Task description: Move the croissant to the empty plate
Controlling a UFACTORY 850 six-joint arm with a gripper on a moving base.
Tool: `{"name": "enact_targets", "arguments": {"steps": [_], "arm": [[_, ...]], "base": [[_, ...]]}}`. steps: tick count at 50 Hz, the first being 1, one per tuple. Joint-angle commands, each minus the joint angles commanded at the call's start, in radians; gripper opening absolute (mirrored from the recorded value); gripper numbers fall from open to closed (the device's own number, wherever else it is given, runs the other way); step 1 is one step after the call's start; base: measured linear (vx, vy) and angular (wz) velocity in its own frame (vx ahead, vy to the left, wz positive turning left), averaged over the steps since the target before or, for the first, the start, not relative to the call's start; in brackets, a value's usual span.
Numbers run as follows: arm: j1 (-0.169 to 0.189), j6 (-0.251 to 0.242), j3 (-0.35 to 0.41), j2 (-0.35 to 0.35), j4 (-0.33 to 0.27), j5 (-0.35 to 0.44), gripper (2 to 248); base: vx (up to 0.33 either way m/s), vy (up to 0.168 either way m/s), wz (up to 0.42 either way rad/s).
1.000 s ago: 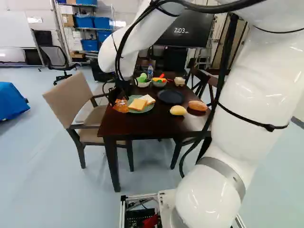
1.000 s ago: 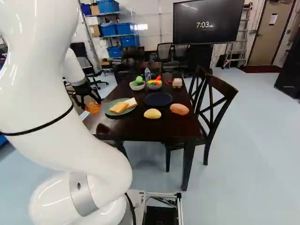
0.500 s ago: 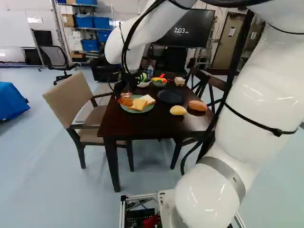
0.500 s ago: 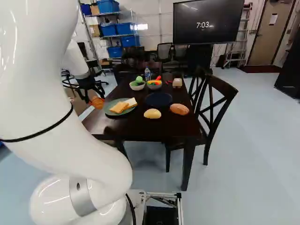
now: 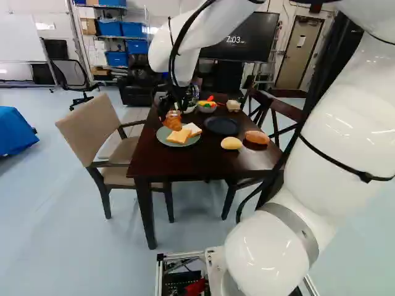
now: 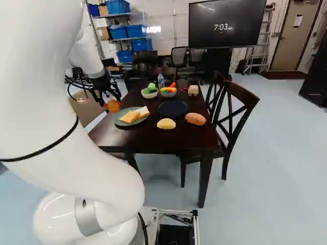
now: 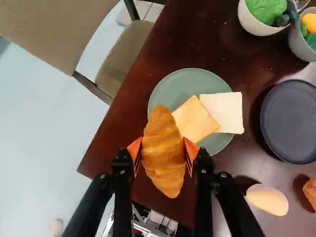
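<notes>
The gripper [image 6: 112, 102] was clamped on the croissant [image 7: 163, 153], with an orange pad [image 7: 134, 149] pressed against either side of it. The croissant was held lengthwise between the two fingers, above the table [image 5: 185, 163]; in the wrist view, one end of it was seen across the rim of the green plate [image 7: 170, 86].

On the green plate, two slices of bread were laid, the golden one [image 7: 192, 121] partly over the white one [image 7: 227, 111]. The dark plate [image 7: 291, 121] was left bare, set apart from the green plate on the same table. Nearer the base, a yellow roll [image 5: 231, 143] and a brown loaf [image 5: 257, 137] were placed beside each other, apart from both plates.

Farther back, two bowls were set side by side: one [image 6: 149, 95] was filled with green items, the other [image 6: 168, 94] with mixed colours. A bottle [image 6: 161, 80] was stood upright behind them. A padded chair [image 5: 92, 129] was placed along one side of the table, a wooden chair [image 6: 237, 99] along the opposite side.
</notes>
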State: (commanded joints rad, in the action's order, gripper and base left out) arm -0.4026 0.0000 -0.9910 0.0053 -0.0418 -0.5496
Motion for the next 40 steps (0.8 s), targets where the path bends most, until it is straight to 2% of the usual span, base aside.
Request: {"name": "enact_targets", "arguments": {"steps": [40], "arm": [[0.158,0.0,-0.071,-0.069,0.0,-0.007,130]], "base": [[0.0,0.0,0.0]]}}
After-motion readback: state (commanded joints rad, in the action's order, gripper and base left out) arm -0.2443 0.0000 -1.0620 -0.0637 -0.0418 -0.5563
